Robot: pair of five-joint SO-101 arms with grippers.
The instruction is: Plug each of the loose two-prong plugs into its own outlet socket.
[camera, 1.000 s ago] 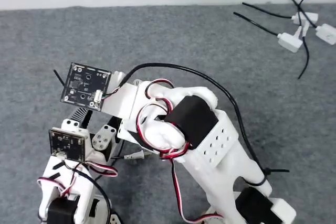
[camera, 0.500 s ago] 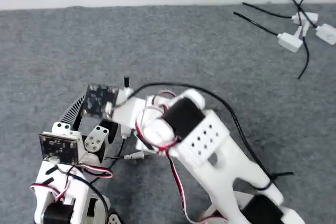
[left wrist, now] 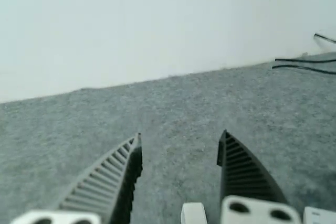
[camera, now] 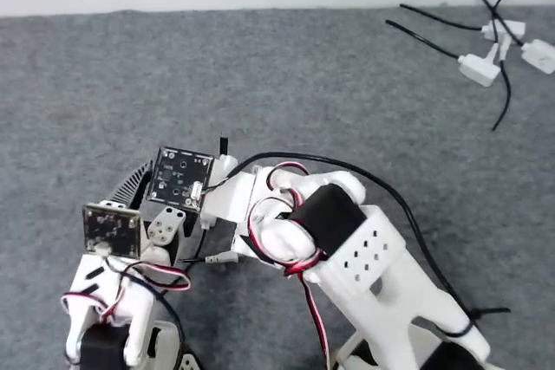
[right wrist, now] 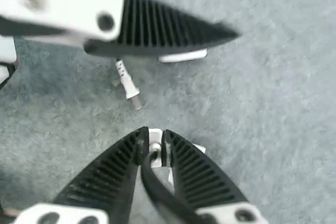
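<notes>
One white plug (right wrist: 156, 159) is pinched by the right gripper (right wrist: 155, 131), one small connector (right wrist: 127, 84) lying just beyond it; the left gripper (left wrist: 181, 135) is spread.

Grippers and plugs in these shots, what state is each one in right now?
Left gripper: open.
Right gripper: shut on a white plug.
Small plug: lying loose on the carpet.
Far corded pieces: lying loose on the carpet.
</notes>
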